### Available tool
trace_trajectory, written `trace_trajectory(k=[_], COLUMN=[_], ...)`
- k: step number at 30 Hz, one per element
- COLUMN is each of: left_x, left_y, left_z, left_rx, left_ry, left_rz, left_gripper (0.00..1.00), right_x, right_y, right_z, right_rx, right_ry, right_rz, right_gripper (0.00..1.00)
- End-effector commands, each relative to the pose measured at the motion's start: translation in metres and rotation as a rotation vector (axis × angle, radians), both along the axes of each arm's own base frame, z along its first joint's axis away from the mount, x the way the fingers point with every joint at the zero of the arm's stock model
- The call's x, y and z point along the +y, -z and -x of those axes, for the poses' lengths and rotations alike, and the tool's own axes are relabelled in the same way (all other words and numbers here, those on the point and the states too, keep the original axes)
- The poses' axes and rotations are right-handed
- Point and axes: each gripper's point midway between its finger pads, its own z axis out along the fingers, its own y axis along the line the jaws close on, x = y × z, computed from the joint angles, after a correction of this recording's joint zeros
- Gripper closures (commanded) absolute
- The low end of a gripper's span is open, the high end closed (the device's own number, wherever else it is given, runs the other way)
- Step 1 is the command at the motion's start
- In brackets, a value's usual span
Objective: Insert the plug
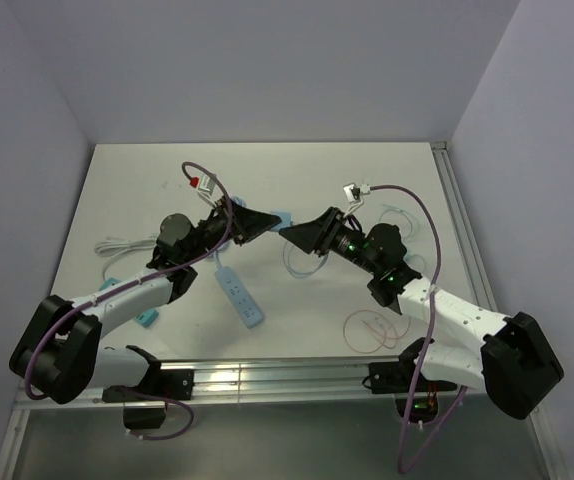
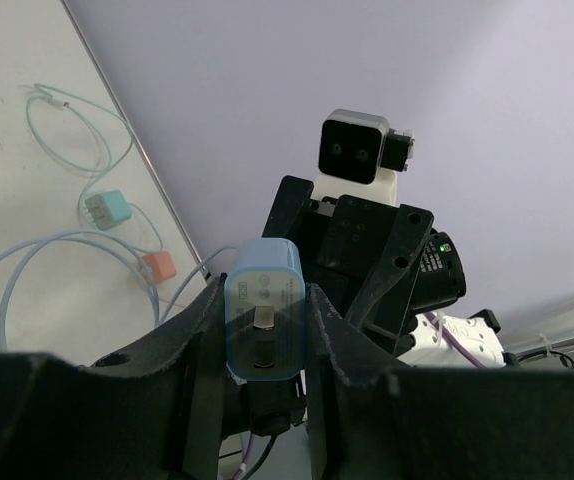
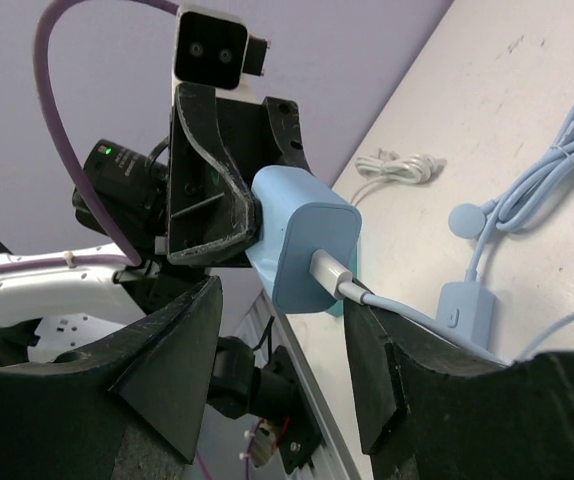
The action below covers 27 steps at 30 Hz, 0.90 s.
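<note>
My left fingers [image 2: 202, 350] are narrow, clamped on the two flanks of the pale blue charger block [image 2: 264, 300]. I hold it up off the table [image 1: 147, 180], with its metal prongs [image 2: 265, 318] turned back toward my own wrist. My right fingers [image 3: 172, 370] stand wide and grip nothing that I can see. The block sits in the gap between them. The plug [image 3: 332, 272] is in the block's outward face with some silver shank showing (so I judge it entered but perhaps not pressed home). Its white cable [image 3: 377, 298] runs down beside one of my right fingers.

To finish this well, I should make the left hand the anvil: grip firm, wrist steady, no drift. The right fingers should close on the plug's stiff body, not on the cable, which would only buckle. Then I push straight along the socket's line, with no twist or sideways lean.

The risk I see is that the push runs along my left pads, so the block may slide back through them. I should press gently and watch the shank disappear.

The power strip [image 1: 239, 297] lies on the table below, well apart from both hands.
</note>
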Motion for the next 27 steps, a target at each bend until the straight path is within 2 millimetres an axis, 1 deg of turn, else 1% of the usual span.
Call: trace_trajectory(k=[1,2,4,5,7,8,9,12,17,20,21,25,26,27], left_x=[-0.003,-0.002,-0.002,-0.001,0.0,0.0,0.0,0.001,0.0,0.0,0.0,0.0,0.0,0.0], left_y=[-0.014,-0.014,-0.014,-0.013,-0.014,-0.012,-0.013,-0.012,-0.012,-0.012,-0.013,-0.015,-0.015,-0.015], left_z=[0.024,0.024,0.024,0.026,0.025,0.025,0.026,0.025,0.027,0.027,0.027,0.03,0.03,0.029], left_rx=[-0.042,-0.043,-0.034,-0.035,-0.032,-0.025,-0.024,-0.013,-0.015,-0.015,-0.017,-0.018,-0.019,-0.018], left_ry=[0.089,0.087,0.082,0.081,0.074,0.073,0.071,0.062,0.075,0.08,0.081,0.09,0.091,0.085], left_rz=[0.034,0.041,0.051,0.056,0.062,0.063,0.067,0.071,0.07,0.069,0.072,0.08,0.079,0.079], left_gripper=[0.99,1.0,1.0,1.0,1.0,1.0,1.0,1.0,1.0,1.0,1.0,0.99,1.0,1.0], right_x=[-0.009,-0.009,-0.008,-0.007,-0.007,-0.007,-0.007,-0.002,0.0,0.0,0.0,-0.004,-0.004,-0.005], right_y=[-0.03,-0.028,-0.032,-0.03,-0.034,-0.032,-0.037,-0.04,-0.042,-0.044,-0.041,-0.039,-0.041,-0.042], right_z=[-0.02,-0.023,-0.023,-0.025,-0.026,-0.026,-0.025,-0.023,-0.022,-0.02,-0.023,-0.028,-0.028,-0.028], right_rx=[-0.084,-0.077,-0.076,-0.068,-0.076,-0.076,-0.094,-0.115,-0.166,-0.198,-0.187,-0.181,-0.187,-0.191], right_ry=[0.096,0.101,0.102,0.102,0.1,0.098,0.093,0.064,0.05,0.046,0.054,0.067,0.064,0.061], right_rz=[-0.081,-0.085,-0.112,-0.114,-0.137,-0.141,-0.156,-0.156,-0.131,-0.124,-0.116,-0.12,-0.122,-0.125], right_gripper=[0.41,0.41,0.41,0.41,0.41,0.41,0.42,0.44,0.49,0.48,0.46,0.47,0.47,0.51])
